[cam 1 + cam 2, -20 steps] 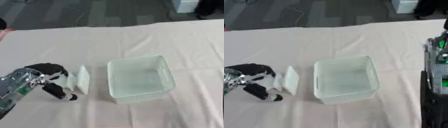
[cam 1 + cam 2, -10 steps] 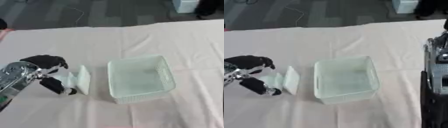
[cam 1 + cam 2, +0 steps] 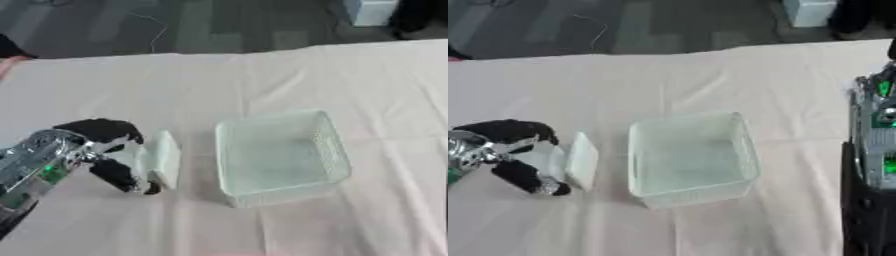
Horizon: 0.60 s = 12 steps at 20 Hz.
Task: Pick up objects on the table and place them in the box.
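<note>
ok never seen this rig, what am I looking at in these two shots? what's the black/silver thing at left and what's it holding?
Both pictures come from a stereo camera in a humanoid robot's head, looking down at a cloth-covered table; they show the same moment. The black and silver thing is the robot's left arm, ending in the left robot hand. Its fingers and thumb are spread round a small pale flat object, not holding it; the object stands on the table beside a clear plastic box that looks empty. The dark structure at the right edge of the right eye view is probably the right arm; its hand is not visible.
</note>
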{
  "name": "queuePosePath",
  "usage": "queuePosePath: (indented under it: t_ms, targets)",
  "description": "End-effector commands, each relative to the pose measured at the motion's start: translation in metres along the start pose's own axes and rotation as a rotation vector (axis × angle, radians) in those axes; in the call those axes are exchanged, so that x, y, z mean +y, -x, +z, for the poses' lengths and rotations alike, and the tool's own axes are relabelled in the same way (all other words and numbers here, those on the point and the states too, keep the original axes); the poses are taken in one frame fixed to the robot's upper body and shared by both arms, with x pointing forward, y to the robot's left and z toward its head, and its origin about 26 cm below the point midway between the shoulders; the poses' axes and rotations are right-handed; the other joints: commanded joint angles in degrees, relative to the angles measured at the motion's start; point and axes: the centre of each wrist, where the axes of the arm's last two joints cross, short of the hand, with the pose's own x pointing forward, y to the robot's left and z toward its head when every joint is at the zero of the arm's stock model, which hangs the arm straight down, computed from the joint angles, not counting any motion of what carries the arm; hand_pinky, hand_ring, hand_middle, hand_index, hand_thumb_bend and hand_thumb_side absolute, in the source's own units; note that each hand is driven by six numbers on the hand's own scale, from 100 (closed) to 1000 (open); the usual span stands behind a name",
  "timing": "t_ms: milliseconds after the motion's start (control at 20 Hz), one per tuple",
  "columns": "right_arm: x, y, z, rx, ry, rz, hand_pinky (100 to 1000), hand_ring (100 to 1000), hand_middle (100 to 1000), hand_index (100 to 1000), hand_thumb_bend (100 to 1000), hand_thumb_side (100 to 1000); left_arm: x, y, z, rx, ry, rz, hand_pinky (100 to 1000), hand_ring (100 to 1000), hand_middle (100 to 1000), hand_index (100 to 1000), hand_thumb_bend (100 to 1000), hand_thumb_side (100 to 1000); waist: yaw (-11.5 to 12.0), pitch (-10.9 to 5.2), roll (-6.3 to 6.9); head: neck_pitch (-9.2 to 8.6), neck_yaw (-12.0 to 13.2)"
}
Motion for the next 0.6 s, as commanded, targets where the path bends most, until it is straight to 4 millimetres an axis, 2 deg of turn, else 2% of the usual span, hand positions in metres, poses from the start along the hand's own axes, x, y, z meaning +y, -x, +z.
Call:
queuePosePath:
  t_ms: [50, 250, 600]
  targets:
    - [0.001, 0.0, -0.011, -0.041, 0.014, -0.005, 468, 311, 303, 461, 100, 924, 0.003, 0.002, 0.0, 0.04, 0.068, 0.052, 979, 939, 946, 922, 553, 775, -0.08, -0.51, -0.08, -0.03, 0.58]
    - [0.002, 0.0, -0.011, -0.042, 0.016, -0.005, 468, 311, 303, 461, 100, 924, -0.002, 0.001, -0.005, 0.032, 0.092, 0.057, 975, 933, 941, 921, 548, 708, -0.09, -0.47, -0.11, -0.03, 0.61]
    - [0.001, 0.0, -0.011, -0.042, 0.015, -0.004, 468, 311, 303, 461, 100, 926, -0.014, 0.007, -0.016, 0.046, 0.144, 0.058, 955, 932, 938, 930, 402, 489, -0.02, -0.39, -0.24, -0.03, 0.83]
